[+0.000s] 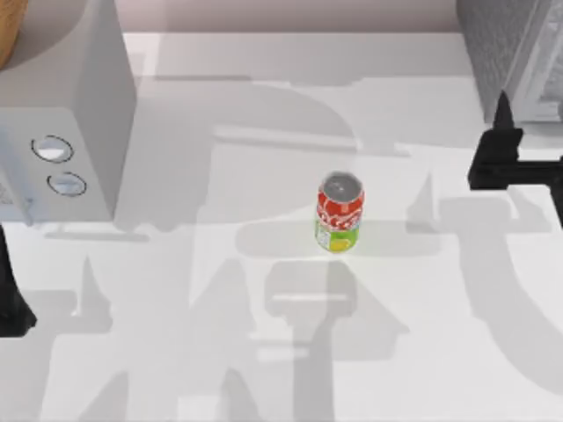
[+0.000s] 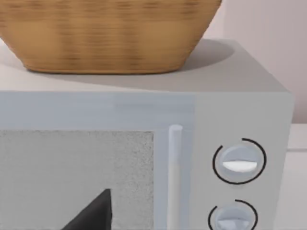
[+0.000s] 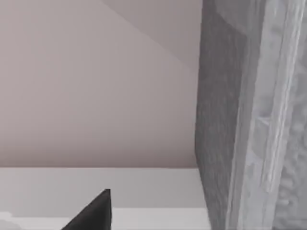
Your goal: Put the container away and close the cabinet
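Observation:
The container (image 1: 339, 213), a red can with a green-yellow lower band and a silver top, stands upright near the middle of the table, untouched. The cabinet (image 1: 510, 53), dark grey and speckled, sits at the far right corner. Its speckled side (image 3: 216, 120) and pale framed door panel (image 3: 268, 115) are close in the right wrist view, and I cannot tell whether the door is ajar. My right gripper (image 1: 503, 119) hovers just in front of the cabinet, well right of the can. My left gripper (image 1: 10, 294) is parked at the table's left edge.
A smooth light grey box with two round dials (image 1: 66, 114) stands at the far left, close in front of the left wrist camera (image 2: 240, 163). A woven basket (image 2: 105, 33) rests on top of it. Open table surface (image 1: 264, 352) surrounds the can.

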Controlling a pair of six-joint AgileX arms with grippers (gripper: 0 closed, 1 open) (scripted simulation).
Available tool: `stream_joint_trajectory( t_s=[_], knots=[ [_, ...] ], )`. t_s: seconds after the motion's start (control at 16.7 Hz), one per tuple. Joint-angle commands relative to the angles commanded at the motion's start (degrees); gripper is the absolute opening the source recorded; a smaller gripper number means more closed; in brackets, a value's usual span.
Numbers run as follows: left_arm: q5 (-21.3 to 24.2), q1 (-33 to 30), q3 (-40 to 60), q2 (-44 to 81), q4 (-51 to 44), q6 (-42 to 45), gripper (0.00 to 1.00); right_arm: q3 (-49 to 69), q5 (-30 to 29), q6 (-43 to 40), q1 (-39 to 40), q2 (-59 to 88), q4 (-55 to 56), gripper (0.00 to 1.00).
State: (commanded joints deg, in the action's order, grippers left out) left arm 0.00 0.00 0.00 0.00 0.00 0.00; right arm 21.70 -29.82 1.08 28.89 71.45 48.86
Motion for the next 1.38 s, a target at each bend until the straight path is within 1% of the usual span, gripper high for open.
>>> stream_joint_trajectory(
  t_s=[0.42, 0.72, 0.96, 1.38],
  knots=[
    [0.0, 0.0, 0.0, 0.0, 0.0, 0.0, 1.0, 12.5, -16.2, -0.2, 15.6, 39.7, 27.4, 1.0],
    [0.0, 0.0, 0.0, 0.0, 0.0, 0.0, 1.0, 19.2, -24.8, -0.4, 23.7, 60.9, 42.1, 1.0],
    [0.0, 0.0, 0.0, 0.0, 0.0, 0.0, 1.0, 22.0, -28.3, -0.6, 27.1, 69.6, 48.2, 1.0],
    [0.0, 0.0, 0.0, 0.0, 0.0, 0.0, 1.0, 22.3, -28.4, -0.6, 27.0, 70.4, 48.5, 1.0]
  ],
)
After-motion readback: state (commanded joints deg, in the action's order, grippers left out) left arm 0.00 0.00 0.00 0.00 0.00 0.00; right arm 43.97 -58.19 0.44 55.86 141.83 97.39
